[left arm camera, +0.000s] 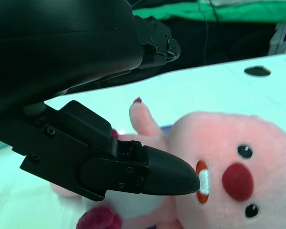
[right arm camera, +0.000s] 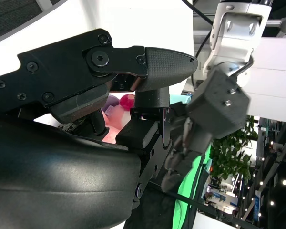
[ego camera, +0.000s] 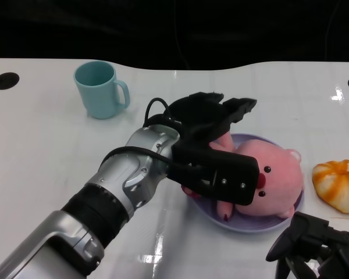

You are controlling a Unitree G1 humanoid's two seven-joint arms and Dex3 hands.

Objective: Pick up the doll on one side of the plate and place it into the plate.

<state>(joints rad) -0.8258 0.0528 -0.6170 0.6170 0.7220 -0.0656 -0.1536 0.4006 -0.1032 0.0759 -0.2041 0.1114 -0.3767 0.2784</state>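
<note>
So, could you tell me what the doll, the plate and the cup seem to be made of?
Doll: soft pink plush, with a fuzzy matte surface. Plate: smooth lilac, probably plastic or glazed ceramic; I cannot tell which. Cup: teal, evenly coloured with a slight sheen, likely plastic.

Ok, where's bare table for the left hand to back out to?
Bare table lies between the cup and the left forearm, and behind the plate. Crowded: the doll, left hand, orange item and right hand.

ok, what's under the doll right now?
The pink doll lies on the purple plate, whose rim shows around it. The left robot hand covers the doll's body, so the plate's middle is hidden.
</note>
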